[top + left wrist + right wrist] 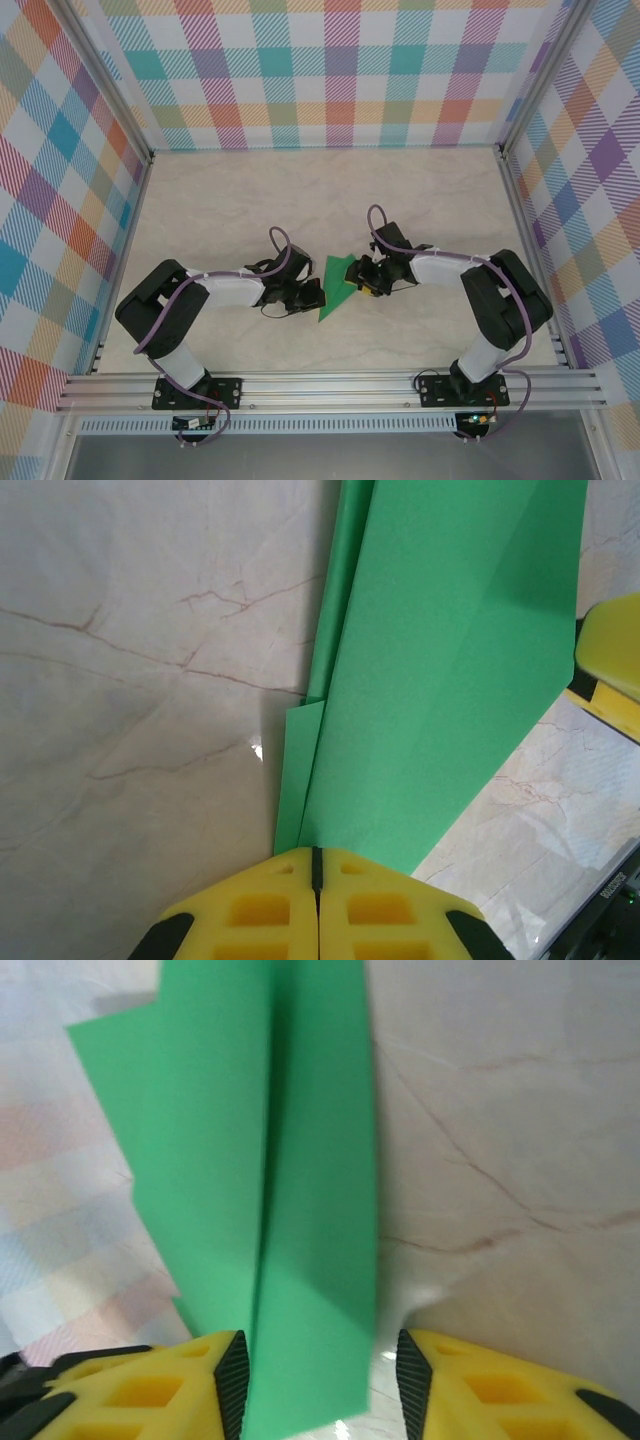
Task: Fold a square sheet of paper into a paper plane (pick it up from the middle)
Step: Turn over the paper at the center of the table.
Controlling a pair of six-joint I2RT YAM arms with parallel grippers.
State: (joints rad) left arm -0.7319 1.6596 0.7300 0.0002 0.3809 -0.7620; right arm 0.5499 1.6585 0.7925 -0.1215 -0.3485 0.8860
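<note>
Paper plane [337, 288]: bright green, it sits low in the middle of the desk [300, 190], between the two arms. From above, its long axis runs slantwise. It is narrowest at the near-left end and broadens toward the far right, so the tip points back at the arm bases.

The left fingers [308, 294] are at its left edge and the right fingers [368, 278] at its right edge.

The left wrist camera gives what the overhead misses. The left fingers [280, 905] are pressed together with no gap, and the plane [440, 670] rises straight out from their tips, apparently pinched there. A narrower under-layer shows along its left side, and a shadow falls on the marble beside it.

The right wrist camera shows the right fingers [190, 1385] standing apart. The plane [300, 1180] lies in the gap against the left pad, and a lengthwise crease runs away from the lens.

Beyond lies bare pale desk, then checked walls [330, 70].
</note>
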